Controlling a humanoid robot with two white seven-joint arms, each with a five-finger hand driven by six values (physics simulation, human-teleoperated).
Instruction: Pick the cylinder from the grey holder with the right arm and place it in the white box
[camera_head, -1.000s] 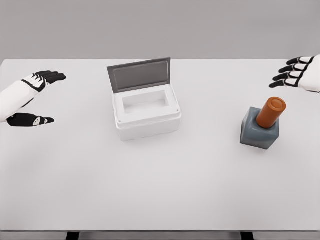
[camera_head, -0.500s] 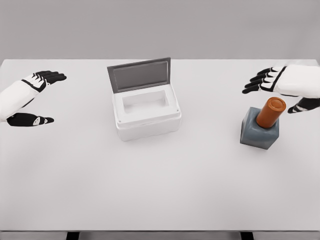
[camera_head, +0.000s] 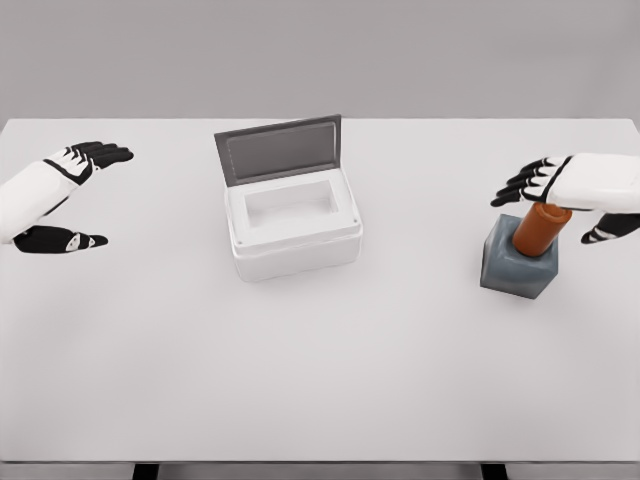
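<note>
Orange cylinder in holder | right hand spread above it, empty | you centre palm, then close fingers.

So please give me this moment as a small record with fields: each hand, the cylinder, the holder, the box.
right hand: over the top of the cylinder, fingers spread, not closed on it
left hand: open, at the table's left side, holding nothing
cylinder: orange, standing tilted in the holder, its top hidden by the right hand
holder: grey block, at the table's right side
box: white, lid open and upright, nothing visible inside
table: white
</note>
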